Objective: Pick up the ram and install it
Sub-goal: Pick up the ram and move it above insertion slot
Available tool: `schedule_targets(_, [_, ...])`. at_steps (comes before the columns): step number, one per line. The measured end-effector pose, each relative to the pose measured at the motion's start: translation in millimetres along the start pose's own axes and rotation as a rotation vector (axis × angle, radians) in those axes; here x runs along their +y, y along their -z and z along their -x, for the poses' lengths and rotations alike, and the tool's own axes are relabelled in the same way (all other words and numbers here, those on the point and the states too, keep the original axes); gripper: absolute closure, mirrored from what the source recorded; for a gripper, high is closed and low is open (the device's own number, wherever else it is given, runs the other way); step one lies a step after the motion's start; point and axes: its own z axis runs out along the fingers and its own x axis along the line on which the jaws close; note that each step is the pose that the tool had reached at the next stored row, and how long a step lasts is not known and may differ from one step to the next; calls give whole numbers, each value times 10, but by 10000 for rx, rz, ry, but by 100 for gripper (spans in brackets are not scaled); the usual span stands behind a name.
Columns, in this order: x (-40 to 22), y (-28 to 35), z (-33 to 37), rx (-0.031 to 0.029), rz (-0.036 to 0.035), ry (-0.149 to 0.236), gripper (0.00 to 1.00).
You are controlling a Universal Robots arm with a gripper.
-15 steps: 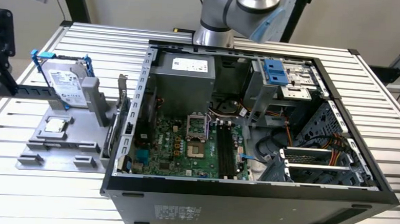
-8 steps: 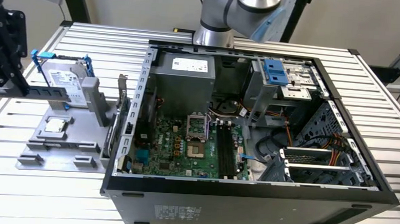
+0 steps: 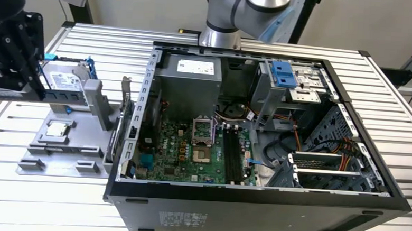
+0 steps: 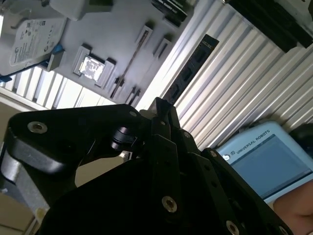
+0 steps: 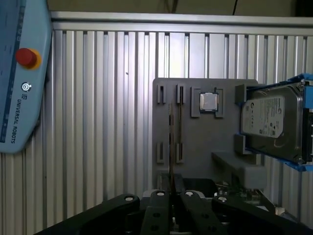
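- The fingers of the gripper [image 5: 171,192] are pinched on the ram [image 4: 191,68], which juts out sideways from their tips.
- Beyond the fingertips, the grey tray [image 5: 205,142] holds a processor chip [image 5: 209,102] and a white-labelled hard drive [image 5: 266,122]; its print is unreadable.

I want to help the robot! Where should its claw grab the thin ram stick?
Best guess: pinch the ram by its two flat faces near the upper long edge, coming straight down from above. The claw already holds it there, above the gray holder.
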Motion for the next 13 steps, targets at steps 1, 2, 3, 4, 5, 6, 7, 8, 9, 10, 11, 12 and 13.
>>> schedule_targets(1, [-26,1,0,0,2,1,100])
schedule_targets(2, [-50,2,0,0,3,1,100])
schedule_targets(3, [-77,3,0,0,5,2,100])
schedule_targets(4, [-103,4,0,1,6,3,100])
schedule_targets(5, [-129,4,0,1,8,3,100])
schedule_targets(6, [-158,5,0,1,10,4,100])
schedule_targets(7, [-185,6,1,0,11,6,100])
schedule_targets(8, [-210,7,1,0,13,7,100])
schedule_targets(9, [-236,8,1,1,16,9,100])
schedule_targets(10, [-262,8,1,1,17,11,100])
schedule_targets(11, [-289,9,1,1,18,13,100])
schedule_targets(12, [-315,10,1,0,20,16,100])
schedule_targets(13, [-342,11,1,1,22,19,100])
